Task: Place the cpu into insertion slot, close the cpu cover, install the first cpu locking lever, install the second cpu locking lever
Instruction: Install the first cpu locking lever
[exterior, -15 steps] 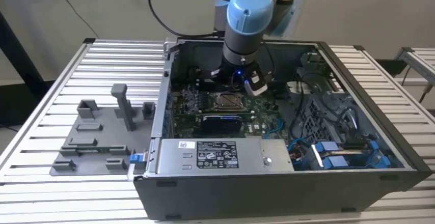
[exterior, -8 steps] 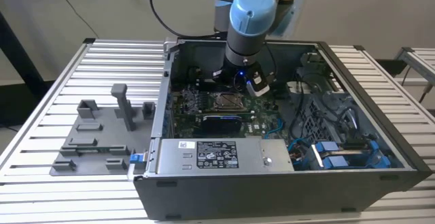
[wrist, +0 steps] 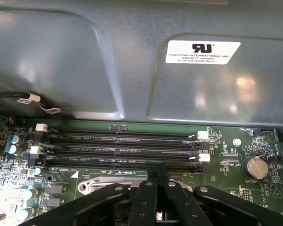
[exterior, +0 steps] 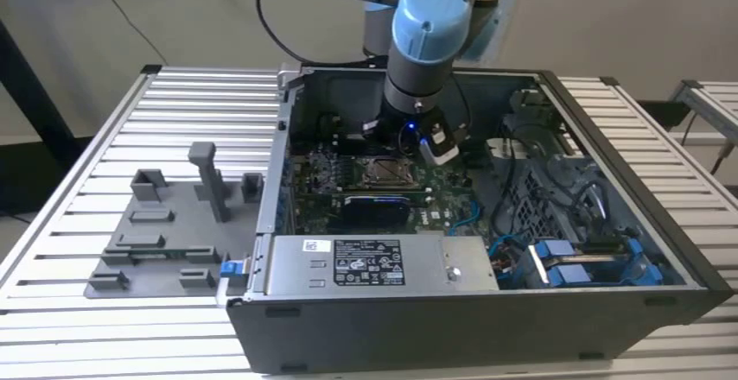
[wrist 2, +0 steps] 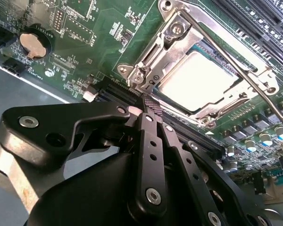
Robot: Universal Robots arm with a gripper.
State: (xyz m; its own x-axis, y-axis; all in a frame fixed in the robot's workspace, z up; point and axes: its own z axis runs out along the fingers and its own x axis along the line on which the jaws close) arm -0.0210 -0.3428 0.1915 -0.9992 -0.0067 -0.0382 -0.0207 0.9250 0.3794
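Cpu [wrist 2: 198, 77] lies just beyond my pincer [wrist 2: 150, 104], whose fingers are clenched together on nothing, I judge to make one narrow tip for nudging small metal parts at the socket's corner. The chip sits flat in the insertion slot [exterior: 384, 171] with the cpu cover [wrist 2: 166, 47] folded down around it, and a thin locking lever [wrist 2: 226, 52] lies along the cover's side. Around that spreads the green motherboard [wrist 2: 85, 42], inside the open computer case [exterior: 461, 311] on the slatted tabletop [exterior: 173, 112].
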